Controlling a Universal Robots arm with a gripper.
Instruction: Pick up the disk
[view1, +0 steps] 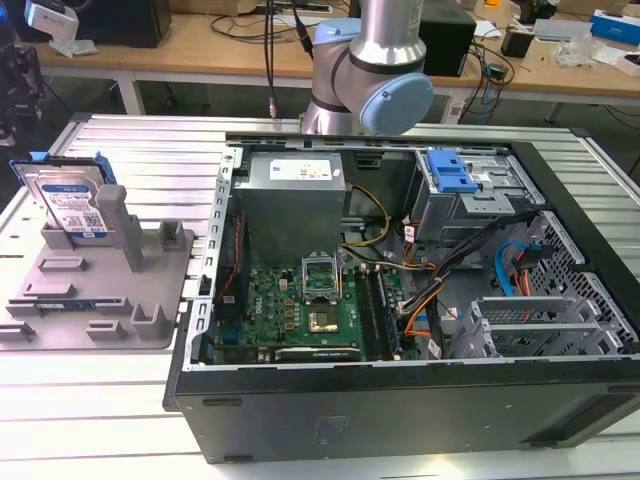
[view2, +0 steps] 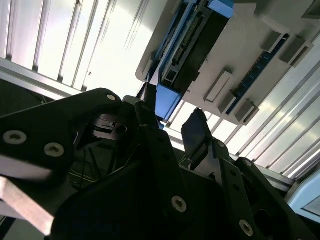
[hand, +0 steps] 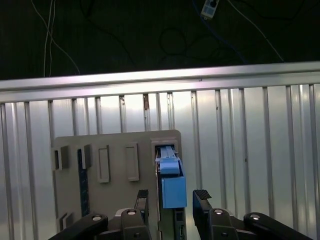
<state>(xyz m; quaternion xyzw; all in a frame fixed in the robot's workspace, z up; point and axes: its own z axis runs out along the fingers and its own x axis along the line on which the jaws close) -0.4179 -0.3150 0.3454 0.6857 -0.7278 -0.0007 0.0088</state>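
Black claw (hand: 172, 196) points down over upright disk (hand: 169, 167), jaws apart.

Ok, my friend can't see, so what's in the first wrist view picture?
The gripper is open, with one black finger on each side of the disk, not touching it. The disk stands on edge in a grey fixture plate, its blue rail end toward the camera, on a ribbed metal table.

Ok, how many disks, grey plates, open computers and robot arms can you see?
Disk: 1
Grey fixture plate: 1
Open computer case: 1
Robot arm: 1
Total: 4
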